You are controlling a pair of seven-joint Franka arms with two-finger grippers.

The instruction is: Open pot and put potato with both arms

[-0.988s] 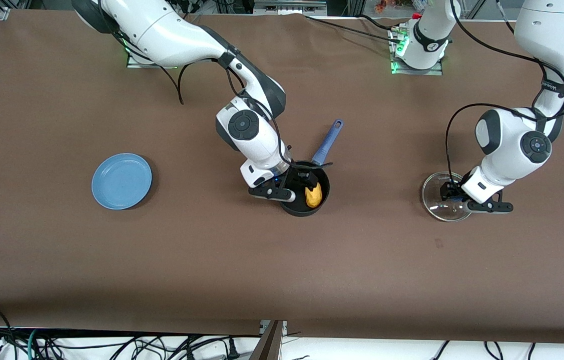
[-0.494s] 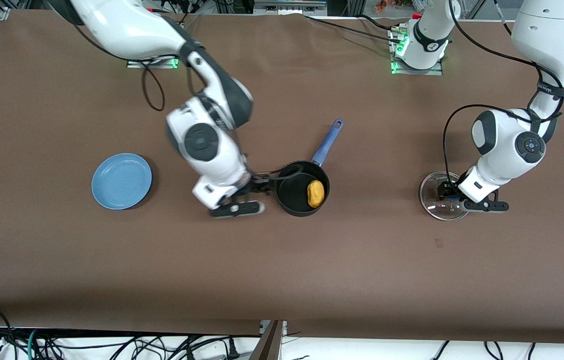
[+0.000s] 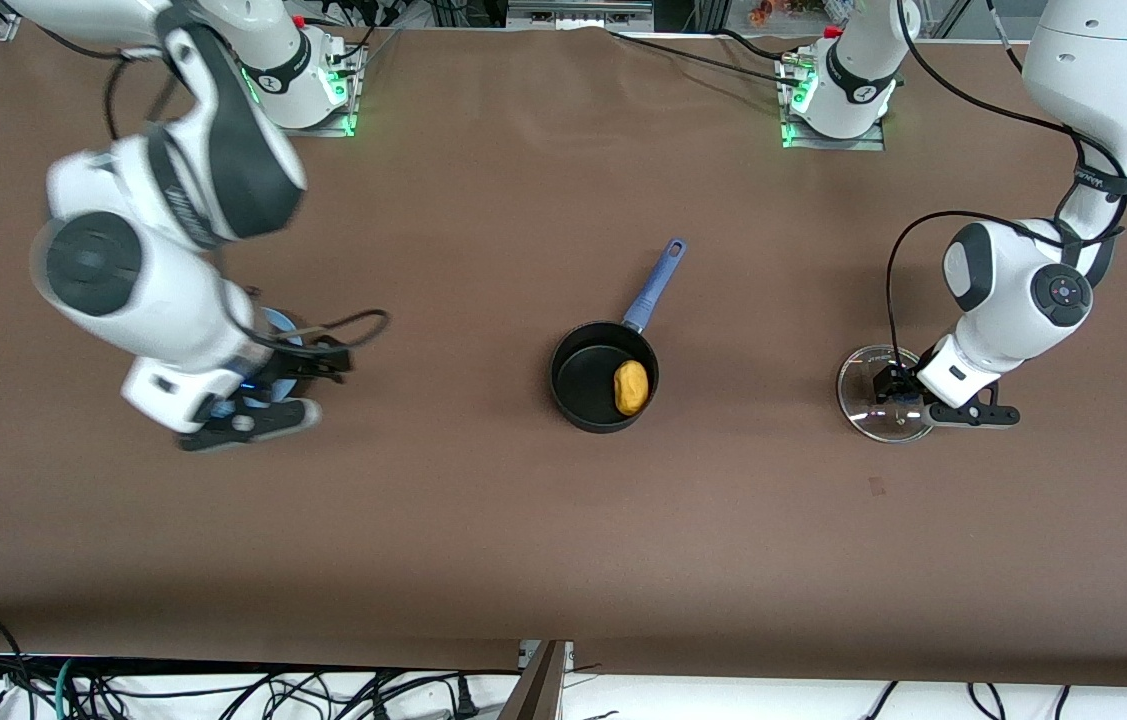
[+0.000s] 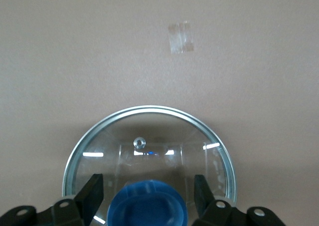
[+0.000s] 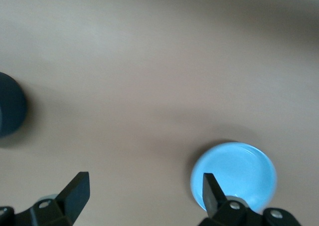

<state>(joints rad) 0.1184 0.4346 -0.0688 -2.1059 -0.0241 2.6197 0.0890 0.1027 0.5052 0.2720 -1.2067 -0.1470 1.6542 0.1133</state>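
The black pot [image 3: 585, 380] stands uncovered mid-table, its slate-blue handle [image 3: 656, 281] pointing toward the robots' bases. The yellow-orange potato [image 3: 631, 387] lies inside it. The glass lid [image 3: 868, 412] lies flat on the table toward the left arm's end. My left gripper [image 3: 895, 392] is low over it. In the left wrist view the lid [image 4: 149, 136] shows, and the gripper [image 4: 147, 192] is open with a finger [image 4: 92, 192] on each side of the blue knob [image 4: 148, 208], not touching it. My right gripper [image 3: 321, 366] is open and empty high above the blue plate.
The light-blue plate [image 3: 281, 322] lies toward the right arm's end, mostly hidden under the right arm; it shows in the right wrist view [image 5: 234, 176], as does the pot's edge [image 5: 10, 111]. A small tape mark [image 3: 876, 486] is on the brown table nearer the camera than the lid.
My right arm has swung away from the pot toward its own end of the table, leaving the potato in the pot. The left arm has barely moved over the lid.
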